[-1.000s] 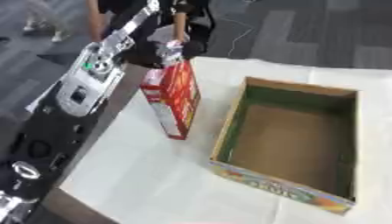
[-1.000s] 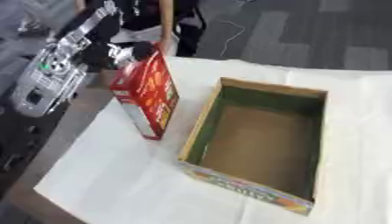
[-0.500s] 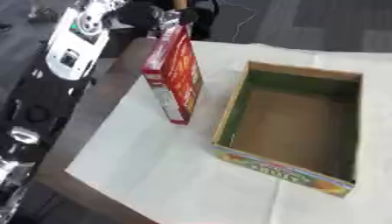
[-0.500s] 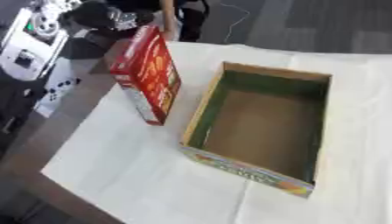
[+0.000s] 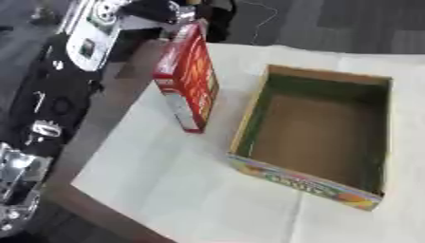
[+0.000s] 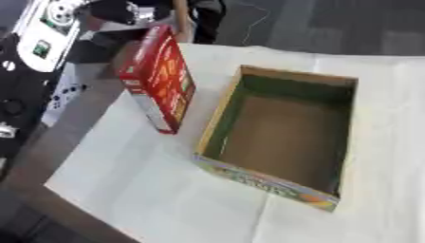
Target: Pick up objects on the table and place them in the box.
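1. our box (image 5: 314,182) sits open and empty on the white-covered table (image 5: 174,190); nothing is placed yet.
2. the red carton (image 5: 189,80) stands upright just left of the box, apart from it, its far top end under our left hand (image 5: 158,10).
3. our left hand is at the carton's top; we cannot tell how far its fingers close or whether they grip.
4. our right hand is out of view.
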`<act>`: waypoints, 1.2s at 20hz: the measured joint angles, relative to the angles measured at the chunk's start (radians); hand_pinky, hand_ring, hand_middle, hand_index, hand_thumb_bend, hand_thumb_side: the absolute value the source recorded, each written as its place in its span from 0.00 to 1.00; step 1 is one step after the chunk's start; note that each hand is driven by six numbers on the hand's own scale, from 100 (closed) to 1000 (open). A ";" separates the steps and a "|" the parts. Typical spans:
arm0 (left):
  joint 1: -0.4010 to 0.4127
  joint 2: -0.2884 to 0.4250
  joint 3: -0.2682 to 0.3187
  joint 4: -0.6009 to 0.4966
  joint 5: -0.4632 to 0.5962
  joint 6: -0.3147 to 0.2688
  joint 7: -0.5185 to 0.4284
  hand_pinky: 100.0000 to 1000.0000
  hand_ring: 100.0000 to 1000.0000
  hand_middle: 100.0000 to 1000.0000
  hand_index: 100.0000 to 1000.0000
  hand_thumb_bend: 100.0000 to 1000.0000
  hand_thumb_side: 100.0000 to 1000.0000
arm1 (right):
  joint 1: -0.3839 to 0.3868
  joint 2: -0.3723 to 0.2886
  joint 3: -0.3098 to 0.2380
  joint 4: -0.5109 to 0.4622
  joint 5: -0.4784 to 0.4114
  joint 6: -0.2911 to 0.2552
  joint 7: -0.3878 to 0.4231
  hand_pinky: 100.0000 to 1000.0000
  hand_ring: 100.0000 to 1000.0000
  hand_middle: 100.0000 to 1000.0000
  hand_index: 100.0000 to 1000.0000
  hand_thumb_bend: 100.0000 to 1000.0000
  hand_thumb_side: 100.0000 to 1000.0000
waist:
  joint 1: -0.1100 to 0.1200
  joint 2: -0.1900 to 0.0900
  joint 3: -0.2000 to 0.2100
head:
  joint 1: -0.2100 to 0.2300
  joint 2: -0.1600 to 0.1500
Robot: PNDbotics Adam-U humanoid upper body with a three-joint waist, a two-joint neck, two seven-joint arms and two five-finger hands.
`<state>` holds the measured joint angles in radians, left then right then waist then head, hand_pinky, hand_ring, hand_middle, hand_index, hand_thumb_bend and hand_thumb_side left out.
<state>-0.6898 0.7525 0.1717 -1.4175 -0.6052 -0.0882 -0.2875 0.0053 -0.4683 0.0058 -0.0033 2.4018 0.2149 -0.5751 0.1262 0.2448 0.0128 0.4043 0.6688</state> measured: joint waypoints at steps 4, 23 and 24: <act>-0.014 -0.047 0.000 0.036 -0.035 -0.002 -0.012 0.66 0.81 0.87 0.90 0.47 0.61 | 0.004 0.000 0.000 0.000 0.000 -0.001 0.002 0.32 0.45 0.57 0.72 0.00 1.00 | -0.001 -0.004 0.002 | -0.009 0.005; 0.014 -0.032 0.007 0.065 -0.356 0.016 -0.004 0.38 0.56 0.65 0.73 0.65 0.82 | 0.010 0.000 0.000 0.000 -0.004 0.013 0.013 0.32 0.45 0.57 0.72 0.00 1.00 | 0.007 -0.003 0.008 | -0.009 0.022; 0.013 -0.032 0.008 0.062 -0.380 0.024 -0.003 0.36 0.55 0.63 0.71 0.67 0.83 | 0.010 0.000 0.000 0.000 -0.004 0.013 0.013 0.32 0.45 0.57 0.72 0.00 1.00 | 0.007 -0.003 0.008 | -0.009 0.022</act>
<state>-0.6767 0.7202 0.1800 -1.3558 -0.9848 -0.0646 -0.2907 0.0150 -0.4683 0.0058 -0.0033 2.3982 0.2275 -0.5622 0.1336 0.2417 0.0205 0.3950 0.6907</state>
